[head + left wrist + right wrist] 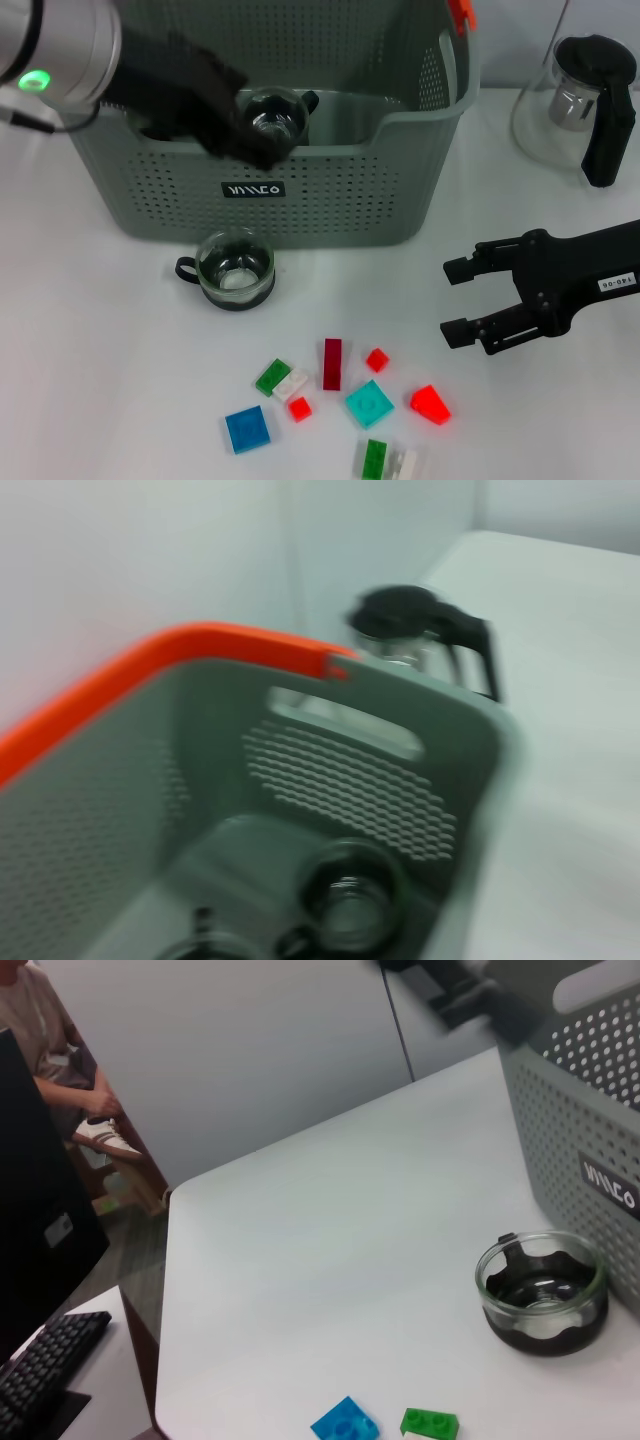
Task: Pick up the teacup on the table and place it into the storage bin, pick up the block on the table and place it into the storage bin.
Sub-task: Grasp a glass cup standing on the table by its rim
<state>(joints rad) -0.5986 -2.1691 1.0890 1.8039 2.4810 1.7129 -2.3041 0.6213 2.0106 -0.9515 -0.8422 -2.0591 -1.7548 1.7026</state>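
Observation:
The grey-green storage bin (330,200) stands at the back of the table. My left gripper (255,130) reaches over its front rim, open above a glass teacup (275,115) with a black handle. The left wrist view shows that teacup (345,905) low inside the storage bin (350,780). A second glass teacup (235,268) stands on the table just in front of the bin, also seen as the teacup (543,1293) in the right wrist view. Several coloured blocks lie near the front edge, among them a dark red block (332,363). My right gripper (458,300) hovers open at the right.
A glass teapot (580,105) with a black lid and handle stands at the back right, beside the bin. Blue (247,429), teal (370,404), green (272,376) and red (430,404) blocks lie scattered at the front. Beyond the table's left edge are a person and a keyboard.

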